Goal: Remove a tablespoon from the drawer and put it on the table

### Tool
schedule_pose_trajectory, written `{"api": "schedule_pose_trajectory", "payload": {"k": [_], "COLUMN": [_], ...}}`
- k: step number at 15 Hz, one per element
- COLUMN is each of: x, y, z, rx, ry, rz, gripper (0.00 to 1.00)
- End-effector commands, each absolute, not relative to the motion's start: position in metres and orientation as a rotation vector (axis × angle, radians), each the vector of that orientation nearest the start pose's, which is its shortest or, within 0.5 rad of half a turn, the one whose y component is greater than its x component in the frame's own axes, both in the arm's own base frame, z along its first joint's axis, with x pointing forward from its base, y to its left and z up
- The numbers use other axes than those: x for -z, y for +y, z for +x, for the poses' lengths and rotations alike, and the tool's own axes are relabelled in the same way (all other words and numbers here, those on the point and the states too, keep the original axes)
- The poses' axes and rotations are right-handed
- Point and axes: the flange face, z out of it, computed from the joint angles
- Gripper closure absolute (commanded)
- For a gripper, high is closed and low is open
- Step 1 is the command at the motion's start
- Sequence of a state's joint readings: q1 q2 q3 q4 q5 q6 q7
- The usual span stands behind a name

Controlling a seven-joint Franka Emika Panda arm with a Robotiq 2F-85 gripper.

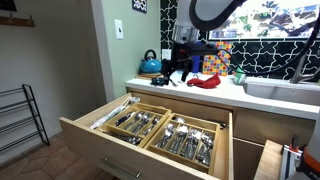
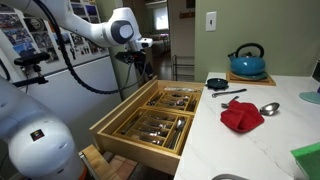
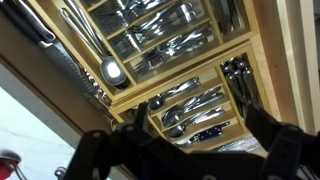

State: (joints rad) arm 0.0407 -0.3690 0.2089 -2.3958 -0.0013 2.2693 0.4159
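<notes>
The gripper [image 3: 190,150], jaws spread wide, hangs above the drawer [image 3: 128,97] holding silver cutlery [image 3: 165,40].

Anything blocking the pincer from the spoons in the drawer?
Nothing visible. The drawer is pulled open, its cutlery trays are uncovered, and the pincer hangs open above them with only air between. On the table, a red cloth lies towards the drawer side.

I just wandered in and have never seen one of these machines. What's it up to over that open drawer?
A robot arm hangs its gripper above the open drawer, jaws apart and holding nothing. The drawer's wooden trays are full of silver cutlery. On the white table a spoon lies beside a red cloth. The pictures don't show whether the arm put it there.
</notes>
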Motion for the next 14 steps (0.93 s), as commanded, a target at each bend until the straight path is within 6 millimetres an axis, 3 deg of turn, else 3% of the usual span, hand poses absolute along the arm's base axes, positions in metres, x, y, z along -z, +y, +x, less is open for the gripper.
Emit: {"api": "schedule_pose_trajectory", "payload": {"k": [1,6,11,12,13,14], "x": [-0.449,-0.401,-0.357,-0.351,-0.364,-0.357], "y": [0.130,0.129,0.122,0.120,0.118,0.117], "z": [0.487,0.529,0.563,0.568,0.554,0.560], "rx": [0.372,0.456,0.375,0.379,0.375,0.365], "ry": [0.430,0.586,0.825,0.861,0.797,0.822], "rz": [-3.028,-2.972,-2.922,-2.925,-2.931,-2.927], "gripper": [0.00,0.00,0.00,0.00,0.00,0.00]}}
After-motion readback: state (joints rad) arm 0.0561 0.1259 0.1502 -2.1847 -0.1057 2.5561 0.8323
